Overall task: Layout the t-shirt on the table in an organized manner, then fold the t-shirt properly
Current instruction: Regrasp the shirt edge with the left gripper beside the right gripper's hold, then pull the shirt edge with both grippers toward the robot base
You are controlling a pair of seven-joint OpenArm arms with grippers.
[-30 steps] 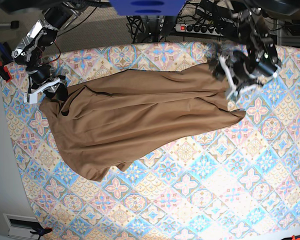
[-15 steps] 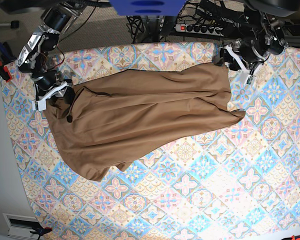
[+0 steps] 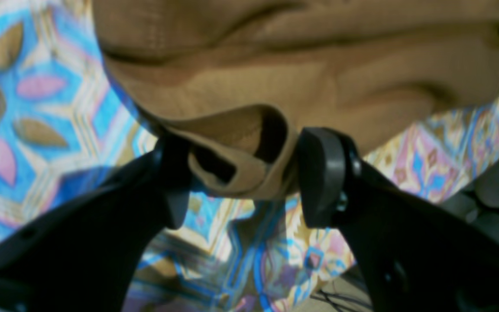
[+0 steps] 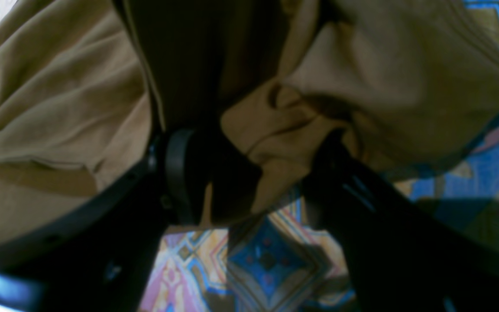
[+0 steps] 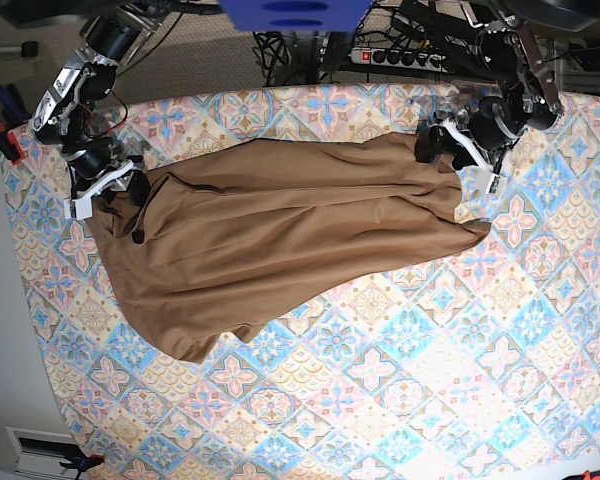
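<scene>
The table (image 5: 310,410) fills most of the base view. On it lies the shirt (image 5: 270,235), its long axis running across the base view, climbing slightly toward the left hand's side. One end bends down toward the base view's bottom edge, the other juts out below the left hand (image 5: 455,140). Beside the shirt's ends are both hands, each open, with cloth between the spread fingers: the left at one end, the right hand (image 5: 108,195) at the other. Only the wrist views show the cloth's small folds: a hollow, open fold in the left, crumpled layers in the right.
</scene>
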